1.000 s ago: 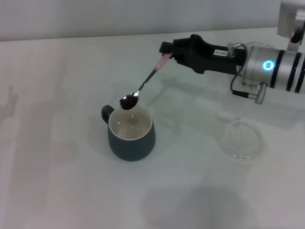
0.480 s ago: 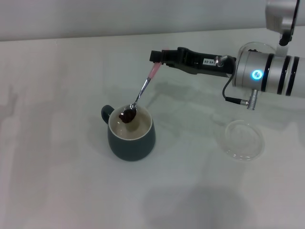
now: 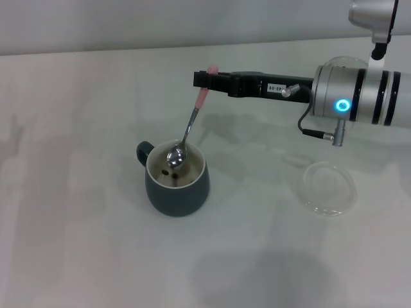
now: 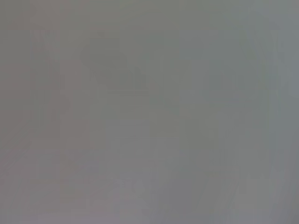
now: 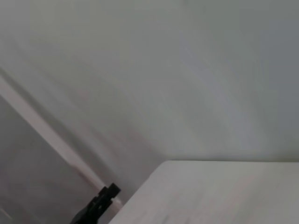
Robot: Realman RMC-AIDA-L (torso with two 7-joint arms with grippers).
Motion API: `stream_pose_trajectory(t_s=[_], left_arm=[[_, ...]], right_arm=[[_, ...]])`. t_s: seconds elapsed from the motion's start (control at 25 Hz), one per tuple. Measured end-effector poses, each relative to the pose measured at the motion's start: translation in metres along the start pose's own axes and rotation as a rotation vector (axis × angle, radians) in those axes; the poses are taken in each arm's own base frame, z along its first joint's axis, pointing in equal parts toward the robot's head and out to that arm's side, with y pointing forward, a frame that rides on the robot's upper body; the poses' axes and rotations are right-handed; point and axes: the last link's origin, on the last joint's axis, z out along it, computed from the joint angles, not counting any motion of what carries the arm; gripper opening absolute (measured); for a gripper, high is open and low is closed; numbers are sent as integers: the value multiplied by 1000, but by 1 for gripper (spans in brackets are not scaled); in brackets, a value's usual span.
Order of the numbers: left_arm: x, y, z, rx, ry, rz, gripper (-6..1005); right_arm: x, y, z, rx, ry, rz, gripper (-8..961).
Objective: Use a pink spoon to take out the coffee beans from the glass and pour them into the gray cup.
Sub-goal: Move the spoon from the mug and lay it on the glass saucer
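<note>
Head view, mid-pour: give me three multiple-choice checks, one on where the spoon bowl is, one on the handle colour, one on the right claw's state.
1. Where is the bowl of the pink spoon?
A. over the glass saucer
B. in the mouth of the gray cup
C. flat on the table

2. What colour is the spoon's handle?
A. pink
B. green
C. black

3. How is the right claw?
A. open and empty
B. shut on the cup's handle
C. shut on the pink spoon

Answers: 1 B, the bowl hangs tipped inside the gray cup rim, with coffee beans below it. 2 A, pale pink above the metal neck. 3 C, it grips the handle's top.
</note>
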Motion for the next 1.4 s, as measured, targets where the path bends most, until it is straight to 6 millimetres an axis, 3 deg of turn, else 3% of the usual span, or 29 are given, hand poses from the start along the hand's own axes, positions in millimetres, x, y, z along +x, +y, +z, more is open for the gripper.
stream_pose_trajectory(t_s=[0.4,0.52,0.68,1.0,1.16,1.4], left_arm=[[0,0,0,1,1,-1,820],[0,0,0,1,2,-1,820],[0,-1,0,5,2,-3,819],[1,2,5,1,0,-4,819],[2,4,8,-6,2,-4,819],[3,6,10,-11,3,-4,820]], right_arm=[[-9,6,-21,-34,-61,-47,184],[-17,3,-45,-51,-145,-18,185],[-20,-10,-90,-9,-246,9,185],[-9,-41,-162,124,-211,69,186],[4,-51,-182,190,-138,78,187],[21,-54,-188,229,-77,69,188]])
